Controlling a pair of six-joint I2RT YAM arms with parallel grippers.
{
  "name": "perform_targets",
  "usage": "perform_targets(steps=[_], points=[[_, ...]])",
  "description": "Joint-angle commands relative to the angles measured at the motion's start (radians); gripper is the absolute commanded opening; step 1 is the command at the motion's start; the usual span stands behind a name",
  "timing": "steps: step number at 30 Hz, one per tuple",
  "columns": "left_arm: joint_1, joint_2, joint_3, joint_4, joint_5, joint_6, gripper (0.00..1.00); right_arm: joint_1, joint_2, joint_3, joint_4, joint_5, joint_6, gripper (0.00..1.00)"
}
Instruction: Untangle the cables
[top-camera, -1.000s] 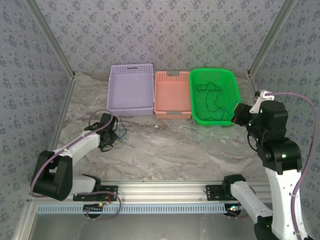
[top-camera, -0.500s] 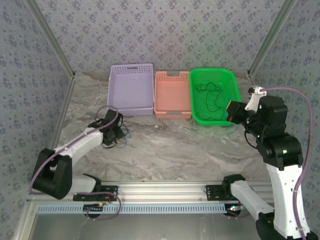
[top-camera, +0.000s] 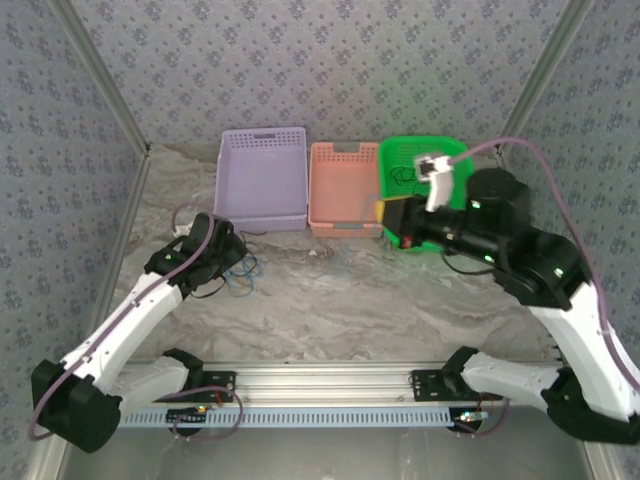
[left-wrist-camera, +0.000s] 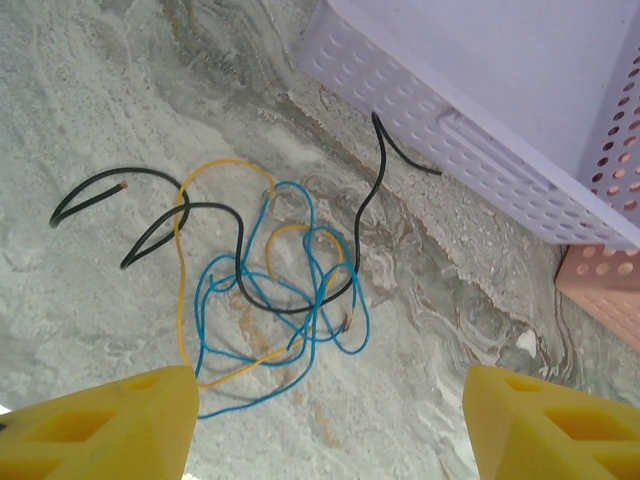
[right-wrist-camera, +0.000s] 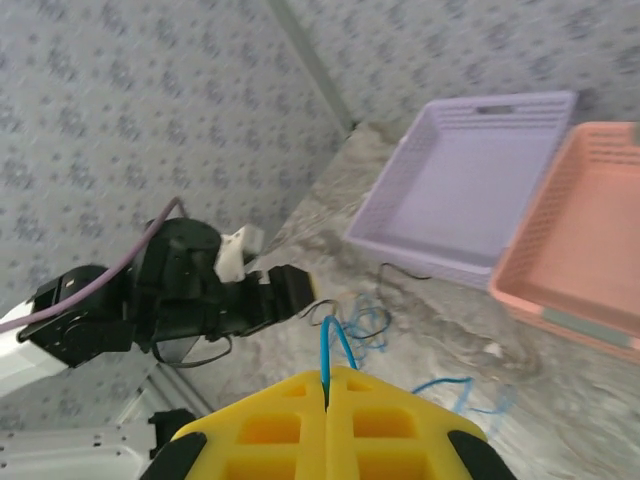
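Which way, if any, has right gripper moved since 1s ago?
Yes. Right gripper swung left along the green basket front, toward the pink basket, holding blue cable.

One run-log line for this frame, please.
left gripper: open, above tangled cables beside purple basket | right gripper: shut on blue wire | green basket: black cable inside

No legible text, labels, brands, numbers or signs anywhere.
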Motion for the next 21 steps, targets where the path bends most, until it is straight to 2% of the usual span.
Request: perform_targets(steps=[1,3,5,9,12,17,21], points=[[-0.020,-0.058,0.048,-0.087,-0.048,-0.018,0.68,0.090,0.074,0.033,0.065,0.037,-0.003,0.00],[-0.029,-0.081,0.044,-0.091,-0.048,-0.011,0.66,0.087,0.085,-0.005,0.064,0.046,-0.006,0.00],[-0.048,-0.077,0.040,-0.099,-0.038,-0.008,0.64,0.041,0.073,-0.086,0.027,0.040,-0.017,0.00],[-0.137,-0.051,0.019,-0.107,-0.056,-0.028,0.59,-0.141,-0.008,-0.351,0.081,-0.021,-0.005,0.00],[-0.213,-0.035,-0.004,-0.116,-0.079,-0.061,0.58,-0.265,-0.067,-0.539,0.058,-0.021,-0.037,0.00],[-0.294,-0.021,-0.035,-0.106,-0.098,-0.109,0.56,-0.442,-0.114,-0.673,0.016,-0.006,-0.086,0.00],[-0.353,0.024,-0.042,-0.074,-0.091,-0.119,0.53,-0.498,-0.084,-0.712,0.028,-0.015,-0.099,0.00]])
